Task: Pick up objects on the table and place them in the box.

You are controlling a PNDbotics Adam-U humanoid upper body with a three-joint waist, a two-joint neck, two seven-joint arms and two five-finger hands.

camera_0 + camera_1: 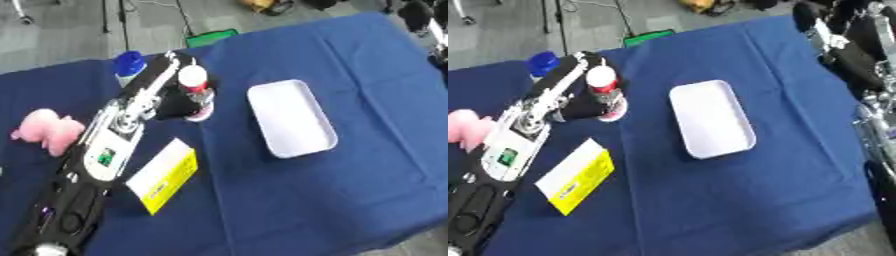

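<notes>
The left hand is seen reaching across the blue-covered worktop, its fingers curled around a small bottle with a white cap, which is held upright above the cloth. A blue-capped bottle stands just beyond the arm. The white box lies open, well to the right of the held bottle. A yellow and white carton lies beside the forearm, and a pink plush toy lies at the left edge. Whether the right hand's fingers are open or closed cannot be told.

left arm outstretched, left hand fingers curled closed; right arm raised.
</notes>
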